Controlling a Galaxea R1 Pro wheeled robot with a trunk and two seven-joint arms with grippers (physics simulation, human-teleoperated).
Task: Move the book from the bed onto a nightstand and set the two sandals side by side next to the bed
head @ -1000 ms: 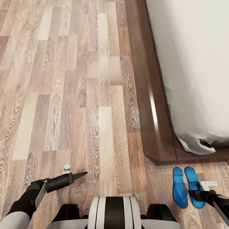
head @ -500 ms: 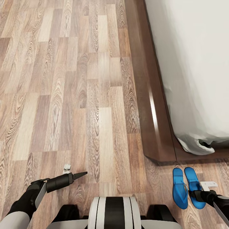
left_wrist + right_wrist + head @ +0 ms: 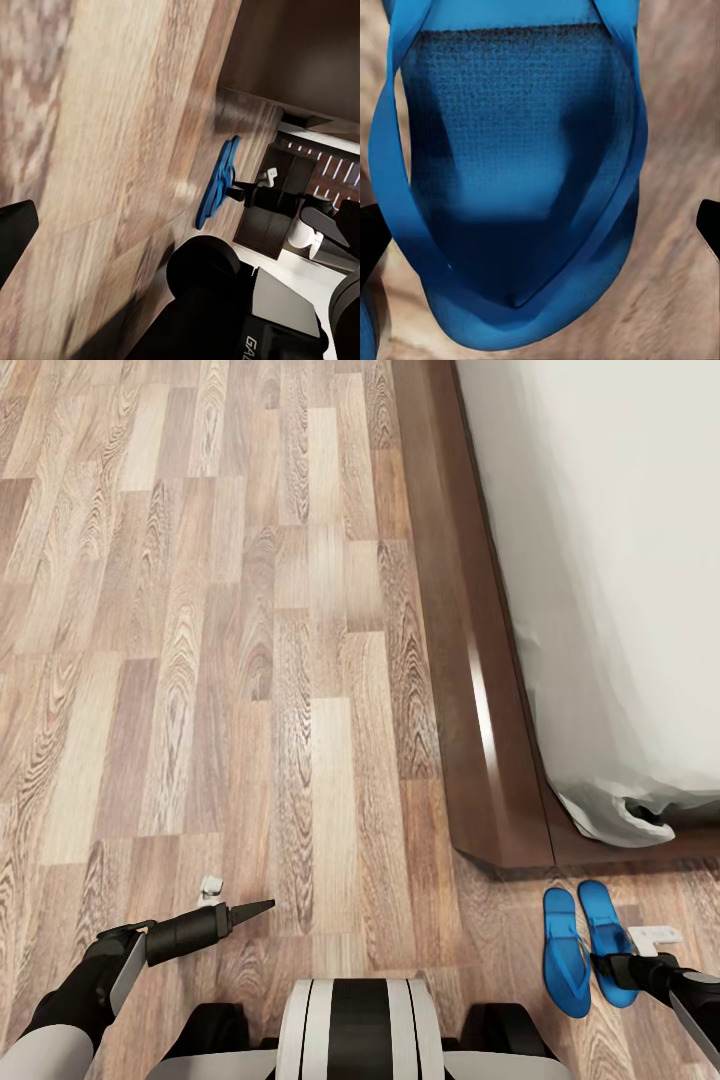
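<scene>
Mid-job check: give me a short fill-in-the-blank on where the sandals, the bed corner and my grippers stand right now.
1. The two sandals lie side by side on the ____ floor.
2. They sit just past the corner of the bed frame, on the robot's ____ side.
3. The right gripper hangs over the sandal that lies ____ from the robot's middle.
4. The left gripper holds ____.

Missing words: wood-plank; right; farther; nothing

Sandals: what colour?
Bright blue, straps included; the sandals show best in the right wrist view.
</scene>
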